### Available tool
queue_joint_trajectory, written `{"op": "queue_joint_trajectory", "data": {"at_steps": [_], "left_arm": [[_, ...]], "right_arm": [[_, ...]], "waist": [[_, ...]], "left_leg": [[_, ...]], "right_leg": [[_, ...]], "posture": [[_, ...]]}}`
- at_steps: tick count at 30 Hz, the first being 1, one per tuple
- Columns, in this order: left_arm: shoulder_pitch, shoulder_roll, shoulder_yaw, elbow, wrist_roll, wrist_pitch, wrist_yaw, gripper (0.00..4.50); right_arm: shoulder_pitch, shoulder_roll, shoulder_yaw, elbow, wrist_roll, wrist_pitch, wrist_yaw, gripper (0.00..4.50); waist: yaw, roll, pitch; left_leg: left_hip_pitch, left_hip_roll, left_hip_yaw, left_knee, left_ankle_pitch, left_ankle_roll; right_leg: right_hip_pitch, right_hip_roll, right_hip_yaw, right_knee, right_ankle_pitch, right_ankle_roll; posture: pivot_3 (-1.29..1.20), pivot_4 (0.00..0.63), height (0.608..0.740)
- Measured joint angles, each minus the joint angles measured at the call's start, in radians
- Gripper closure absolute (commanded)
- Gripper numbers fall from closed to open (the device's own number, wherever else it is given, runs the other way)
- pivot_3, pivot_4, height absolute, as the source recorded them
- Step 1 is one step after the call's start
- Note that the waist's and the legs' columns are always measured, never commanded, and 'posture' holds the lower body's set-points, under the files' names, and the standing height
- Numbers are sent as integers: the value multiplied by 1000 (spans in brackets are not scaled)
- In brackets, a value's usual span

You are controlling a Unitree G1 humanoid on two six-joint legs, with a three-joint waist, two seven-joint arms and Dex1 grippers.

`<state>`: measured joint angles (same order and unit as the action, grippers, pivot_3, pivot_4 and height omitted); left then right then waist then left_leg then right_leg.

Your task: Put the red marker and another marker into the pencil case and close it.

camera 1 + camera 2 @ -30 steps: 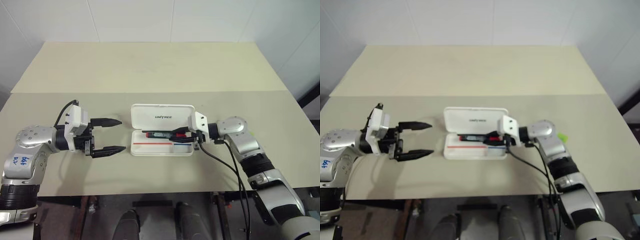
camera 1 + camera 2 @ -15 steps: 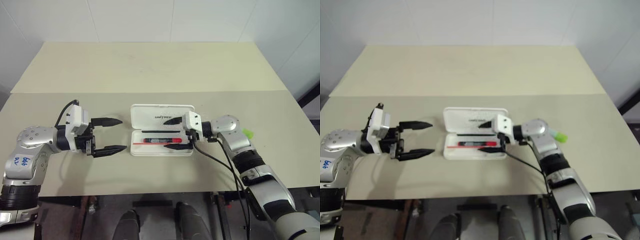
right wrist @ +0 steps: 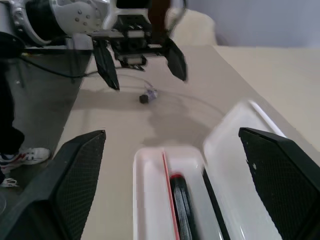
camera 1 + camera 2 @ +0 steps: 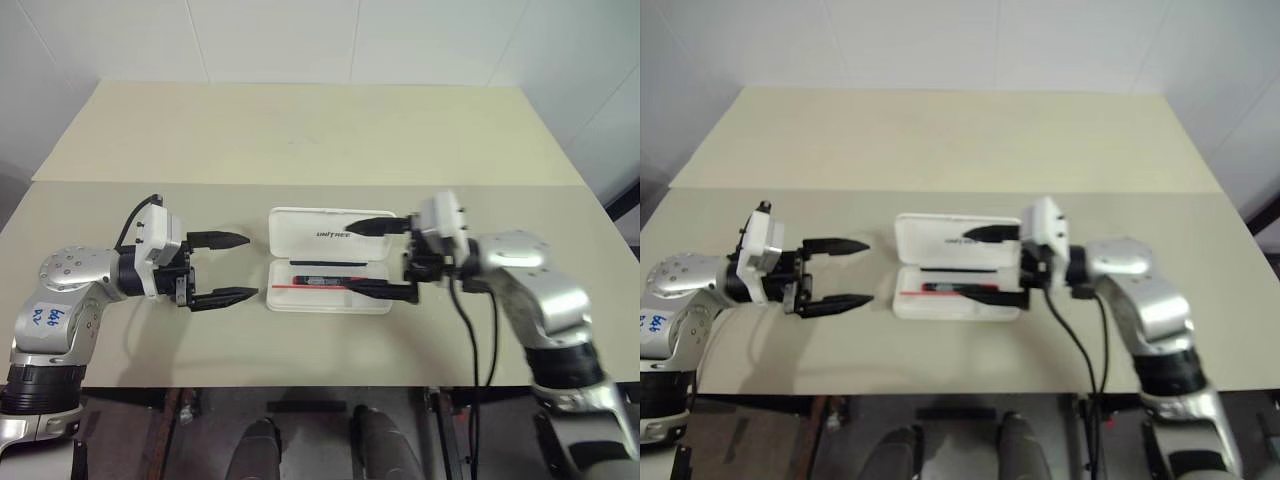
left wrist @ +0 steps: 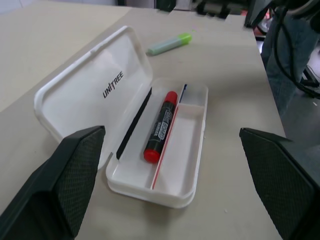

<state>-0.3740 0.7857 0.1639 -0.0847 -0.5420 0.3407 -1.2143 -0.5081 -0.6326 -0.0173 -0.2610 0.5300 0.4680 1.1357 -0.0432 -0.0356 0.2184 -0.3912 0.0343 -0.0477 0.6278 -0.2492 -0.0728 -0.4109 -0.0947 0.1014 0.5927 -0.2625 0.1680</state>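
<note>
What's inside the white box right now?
The pencil case lies open. Inside is the red marker beside thin black, red and blue stripes. The green marker is on the table beyond it, not inside.

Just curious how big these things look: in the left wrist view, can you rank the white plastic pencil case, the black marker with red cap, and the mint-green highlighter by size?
1. White plastic pencil case, largest.
2. Black marker with red cap.
3. Mint-green highlighter, which looks smallest, though it lies farther from the camera, so its rank against the marker is unsure.
</note>
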Motion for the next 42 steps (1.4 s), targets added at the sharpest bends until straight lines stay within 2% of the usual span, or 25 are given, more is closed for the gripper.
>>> {"op": "queue_joint_trajectory", "data": {"at_steps": [4, 8, 12, 15, 19, 26, 35, 42], "left_arm": [[-7, -8, -5, -5, -4, 1, 1, 0], [-32, -28, -20, -6, -5, 9, 3, 0], [-85, -59, -41, -13, -5, 21, 12, 0], [-114, -73, -69, -19, -5, 33, 15, 0], [-138, -76, -74, -21, -6, 49, 19, 0], [-159, -70, -72, -67, -38, 113, 32, 0], [-160, -42, -63, -110, -64, 153, 38, 0], [-160, -38, -63, -110, -65, 154, 40, 0]], "right_arm": [[39, -107, -86, 35, 4, 9, -8, 11], [39, -198, -122, 258, -73, -109, 29, 11], [-26, -213, -107, 523, -158, -237, 66, 11], [-119, -220, -69, 740, -229, -330, 104, 11], [-207, -212, -21, 959, -312, -449, 144, 11], [-270, -194, 25, 1229, -418, -585, 166, 11], [-299, -189, 29, 1364, -450, -668, 163, 11], [-299, -189, 26, 1391, -450, -665, 188, 2212]], "waist": [[-6, 0, 0], [-9, 0, 0], [-15, 0, 0], [-20, 0, 0], [-22, 0, 0], [-23, 1, 0], [-27, 1, 0], [-24, 0, 0]], "left_leg": [[1, 0, 1, 0, 0, 0], [1, 0, 1, 2, 0, 1], [1, 0, 1, 1, 1, 1], [1, 0, 1, 1, 1, 1], [1, 0, 1, 0, 1, 1], [1, 0, 1, 0, 0, 1], [2, -1, 1, 2, 1, 0], [5, -2, -1, 4, 1, 1]], "right_leg": [[1, 0, 0, -1, -5, -10], [2, 0, 0, -2, -5, -10], [2, 0, 1, -2, -3, -7], [1, 0, 1, -1, 1, 2], [1, 0, 1, -1, 1, 2], [1, 0, 1, -2, 1, 2], [5, 0, 1, -2, 2, 3], [14, 0, 1, -8, 1, 1]], "posture": [[0, 150, 740], [0, 150, 740], [0, 150, 740], [0, 150, 740], [0, 150, 740], [0, 150, 740], [0, 150, 740], [0, 150, 740]]}}
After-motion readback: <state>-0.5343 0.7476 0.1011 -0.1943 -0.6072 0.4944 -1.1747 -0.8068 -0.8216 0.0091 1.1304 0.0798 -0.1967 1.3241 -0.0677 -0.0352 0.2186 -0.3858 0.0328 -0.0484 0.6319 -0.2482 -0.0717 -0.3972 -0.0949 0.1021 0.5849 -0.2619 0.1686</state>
